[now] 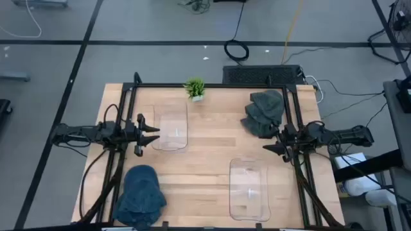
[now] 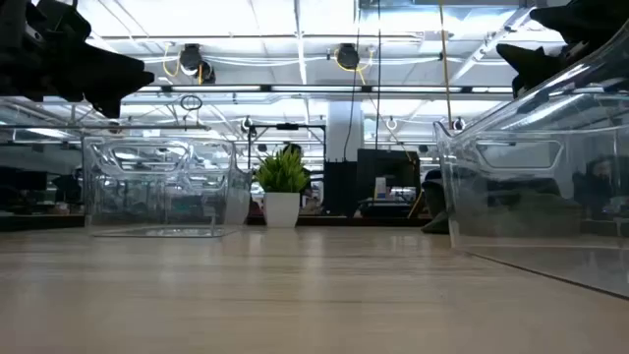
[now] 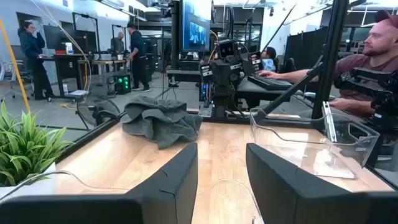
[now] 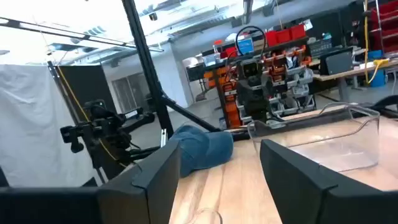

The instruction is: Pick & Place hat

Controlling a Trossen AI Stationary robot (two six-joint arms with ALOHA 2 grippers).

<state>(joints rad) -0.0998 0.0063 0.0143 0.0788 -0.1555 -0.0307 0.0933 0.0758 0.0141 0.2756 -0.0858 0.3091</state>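
The wooden table [image 1: 205,160] carries everything; neither hat has been lifted, so by the look of it the whole job is still ahead. The blue hat [image 1: 140,195] lies at the near left corner, outside any bin, well apart from the left gripper [image 1: 153,133]; the grey hat [image 1: 264,113] sits crumpled at the far right, just beside the right gripper [image 1: 271,147] but not touched by it. Both arms hang at the table's sides, above the surface; each gripper's fingers stand partly apart with a clear gap between them, and neither holds anything.

Two clear plastic bins are empty: one [image 1: 171,127] lies just in front of the left gripper, the other [image 1: 249,186] near the front right; which bin is meant for which hat cannot be told. A small potted plant [image 1: 194,88] stands at the far edge, away from both hats. The nearer bin lies between the left gripper and the table's middle; a reach across would probably need to pass over it.
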